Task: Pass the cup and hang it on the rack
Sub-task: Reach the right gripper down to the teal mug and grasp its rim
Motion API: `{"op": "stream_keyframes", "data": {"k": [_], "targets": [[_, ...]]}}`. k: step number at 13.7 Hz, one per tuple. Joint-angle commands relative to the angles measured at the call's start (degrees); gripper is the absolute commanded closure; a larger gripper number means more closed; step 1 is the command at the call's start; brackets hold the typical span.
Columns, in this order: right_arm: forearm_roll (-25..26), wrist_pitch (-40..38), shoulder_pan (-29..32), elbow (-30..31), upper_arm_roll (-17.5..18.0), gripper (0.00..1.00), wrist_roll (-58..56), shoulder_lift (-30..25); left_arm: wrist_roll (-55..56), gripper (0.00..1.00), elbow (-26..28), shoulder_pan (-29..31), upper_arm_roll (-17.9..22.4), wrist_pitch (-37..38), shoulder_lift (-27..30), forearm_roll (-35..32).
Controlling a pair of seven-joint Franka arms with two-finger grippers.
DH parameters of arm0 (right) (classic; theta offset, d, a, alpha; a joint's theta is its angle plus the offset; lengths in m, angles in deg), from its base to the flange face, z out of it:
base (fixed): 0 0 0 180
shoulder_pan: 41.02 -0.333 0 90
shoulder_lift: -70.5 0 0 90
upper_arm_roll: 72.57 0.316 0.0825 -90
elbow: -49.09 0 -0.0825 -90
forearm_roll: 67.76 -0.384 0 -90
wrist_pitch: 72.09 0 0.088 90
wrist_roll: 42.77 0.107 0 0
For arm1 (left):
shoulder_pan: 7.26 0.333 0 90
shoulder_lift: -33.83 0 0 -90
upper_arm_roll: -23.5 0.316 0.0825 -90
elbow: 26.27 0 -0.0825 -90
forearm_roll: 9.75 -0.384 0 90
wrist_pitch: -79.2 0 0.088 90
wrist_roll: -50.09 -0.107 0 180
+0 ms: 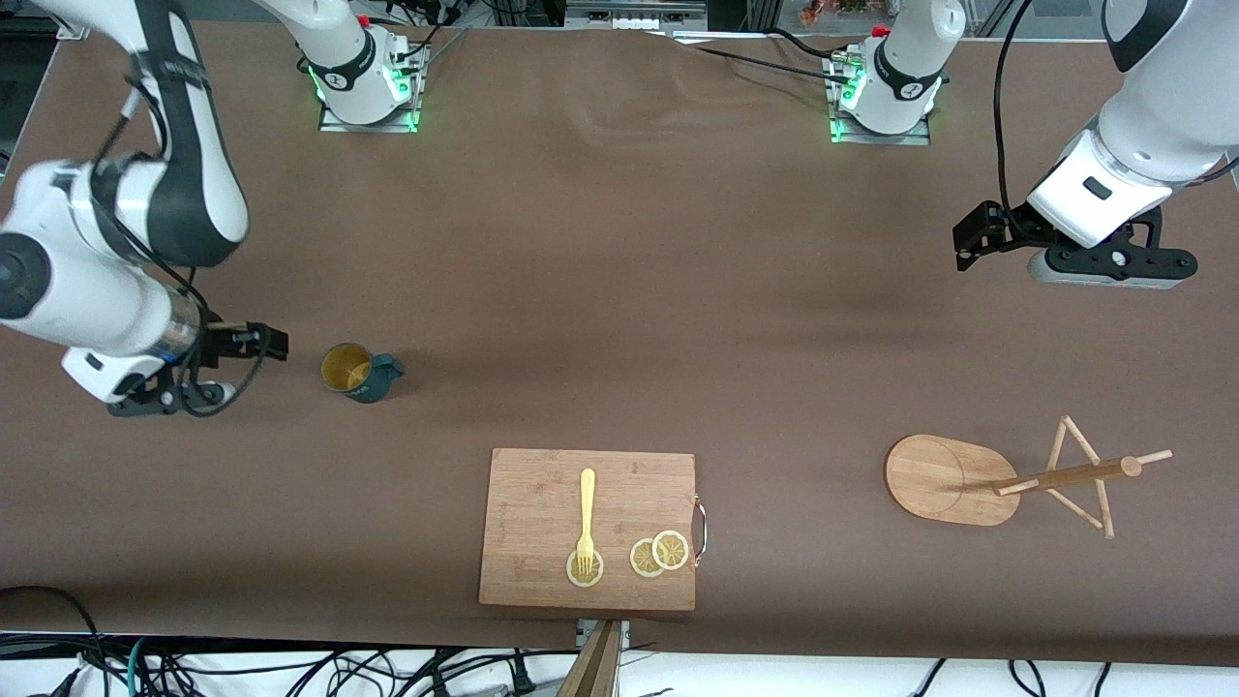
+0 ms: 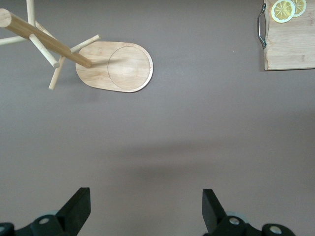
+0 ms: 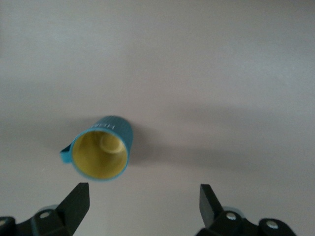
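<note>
The dark teal cup with a yellow-tan inside stands on the brown table toward the right arm's end, handle pointing away from my right gripper. My right gripper is open and empty just beside the cup, apart from it. In the right wrist view the cup lies ahead of the open gripper. The bamboo rack, with an oval base, a pole and thin pegs, stands toward the left arm's end. My left gripper is open and empty, up over bare table. In the left wrist view the rack lies ahead of the open gripper.
A rectangular bamboo cutting board lies near the table's front edge in the middle, with a yellow fork and lemon slices on it. Its corner shows in the left wrist view. Cables run along the front edge.
</note>
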Motion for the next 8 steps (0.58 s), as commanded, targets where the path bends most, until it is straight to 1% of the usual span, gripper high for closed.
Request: {"op": "stream_keyframes", "data": {"k": [1,4,6,8], "targets": [[-1.14,5.00,0.54,1.94,0.48,0.01,0.67,2.27,0.04,0.00,-1.29,0.30,-0.11,1.07,-0.18,1.26],[-2.11,10.98,0.45,6.42,0.56,0.02,0.67,2.98,0.04,0.00,-1.29,0.22,-0.11,1.07,-0.18,1.26],[-3.25,11.43,0.36,8.01,0.65,0.04,0.67,3.42,0.04,0.00,-1.29,0.22,-0.11,1.16,-0.18,1.26],[-3.34,11.52,0.36,8.89,0.65,0.05,0.67,3.51,-0.05,0.00,-1.29,0.22,-0.11,1.07,-0.18,1.26]]}}
